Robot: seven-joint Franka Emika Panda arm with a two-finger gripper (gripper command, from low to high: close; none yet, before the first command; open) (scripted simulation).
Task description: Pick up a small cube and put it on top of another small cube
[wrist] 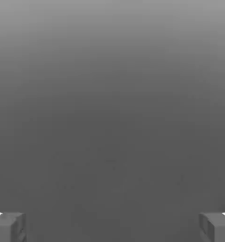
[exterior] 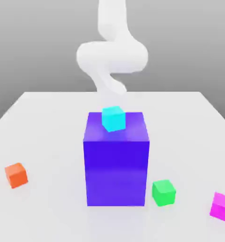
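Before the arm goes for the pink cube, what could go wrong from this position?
1. The small magenta cube sits near the table's front edge at the exterior view's right; a nudge could push it off.
2. The tall blue-purple block with a cyan cube on top stands between arm and target; a low reach might clip them.
3. The open tool could bump the nearby small green cube.

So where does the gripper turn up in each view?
Exterior view: the white arm comes down behind the cyan cube on the blue-purple block; its gripper cannot be made out there.
Hand view: the gripper sits at the picture's edge, grey fingertips far apart, jaws open, nothing between them.
Shared landmark: none.
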